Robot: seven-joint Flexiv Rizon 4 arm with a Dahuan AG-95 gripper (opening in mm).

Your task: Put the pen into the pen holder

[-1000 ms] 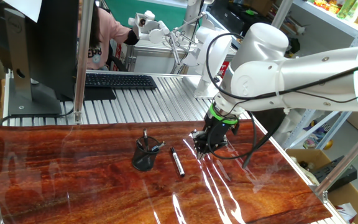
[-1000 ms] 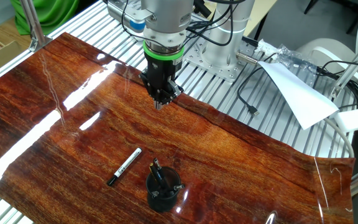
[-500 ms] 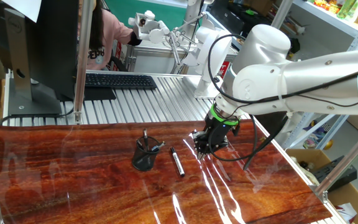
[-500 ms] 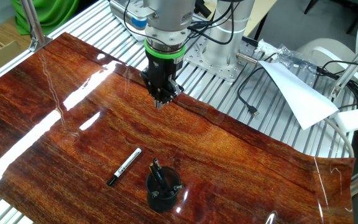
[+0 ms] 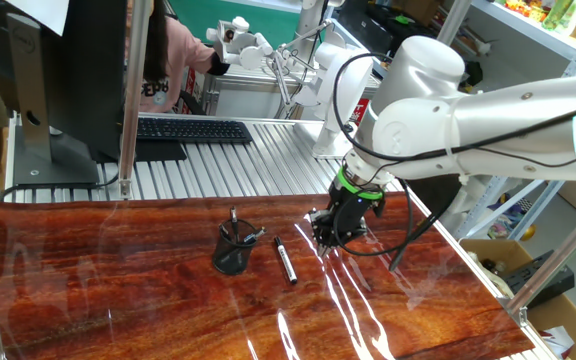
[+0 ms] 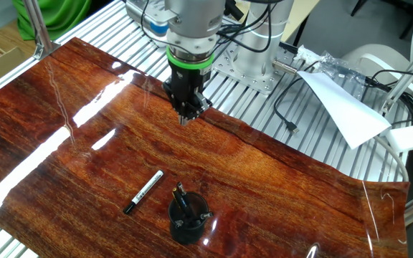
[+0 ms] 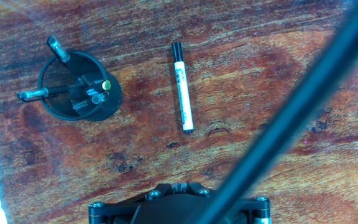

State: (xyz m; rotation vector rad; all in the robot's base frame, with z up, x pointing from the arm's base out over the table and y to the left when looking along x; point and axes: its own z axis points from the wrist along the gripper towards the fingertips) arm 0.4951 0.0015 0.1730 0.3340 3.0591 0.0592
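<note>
Presently, one fixed view shows the pen (image 5: 285,260) lying flat just beside the pen holder (image 5: 234,249), the gripper (image 5: 326,238) apart. The other fixed view: fingers seem narrow, empty. Hand view: approach should align jaws across the barrel, clear of the holder.

The white arm (image 5: 488,110) reaches in from the side, wrist bent downward, green ring above the black gripper (image 6: 185,118); the fingers (image 5: 325,238) point down at the bench (image 6: 264,172), close together, holding nothing; tips well above it.
</note>
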